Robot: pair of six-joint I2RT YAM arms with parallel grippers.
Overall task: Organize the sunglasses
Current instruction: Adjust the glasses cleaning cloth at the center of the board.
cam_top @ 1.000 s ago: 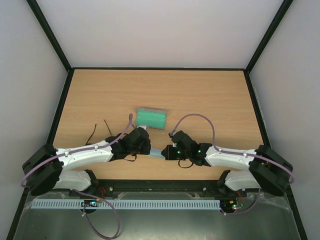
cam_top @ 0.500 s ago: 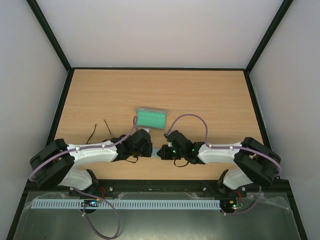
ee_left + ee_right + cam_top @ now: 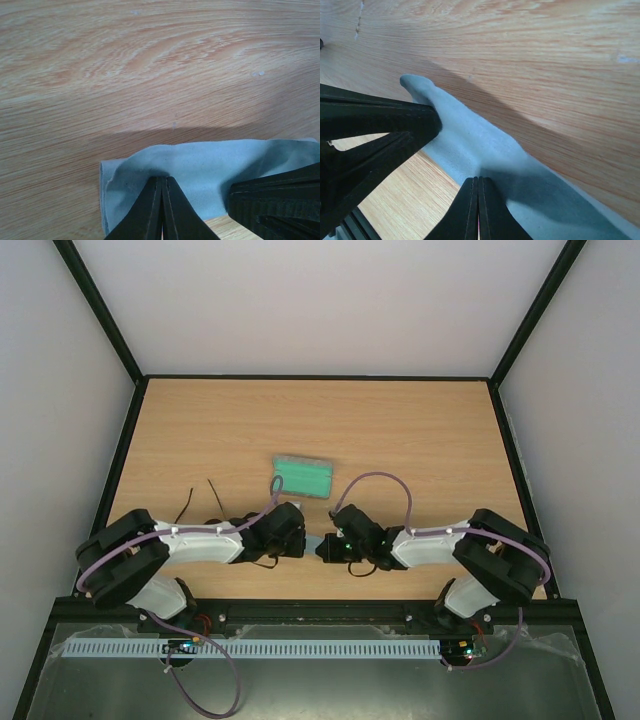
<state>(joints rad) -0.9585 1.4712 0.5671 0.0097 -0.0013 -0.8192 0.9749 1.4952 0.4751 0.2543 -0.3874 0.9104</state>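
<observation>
Wooden table [image 3: 400,430] fills the middle, with plain pale walls around it. On its left side lie the sunglasses [image 3: 215,492]. Only their thin black arms show well, pointing toward the far side. The lenses are mostly hidden by the left arm, which passes just beside them. The sunglasses lie loose on the table, well apart from the case [image 3: 304,476]. The case sits near the middle with its green inside showing.

Near the front edge, between the two grippers, is a small blue-grey cloth [image 3: 313,543]. The left gripper [image 3: 303,539] has its fingers pressed together on one end of the cloth — its wrist view shows the cloth bunched up right at the tips. The right gripper [image 3: 322,546] pinches the other end the same way, with its fingers tight together on the cloth. The two grippers point at each other and their tips are very close.

Both arms lie low over the table. Each one goes out to its own side from its base, bends at the elbow and reaches back in toward the middle — a wide, flat shape along the front edge.
</observation>
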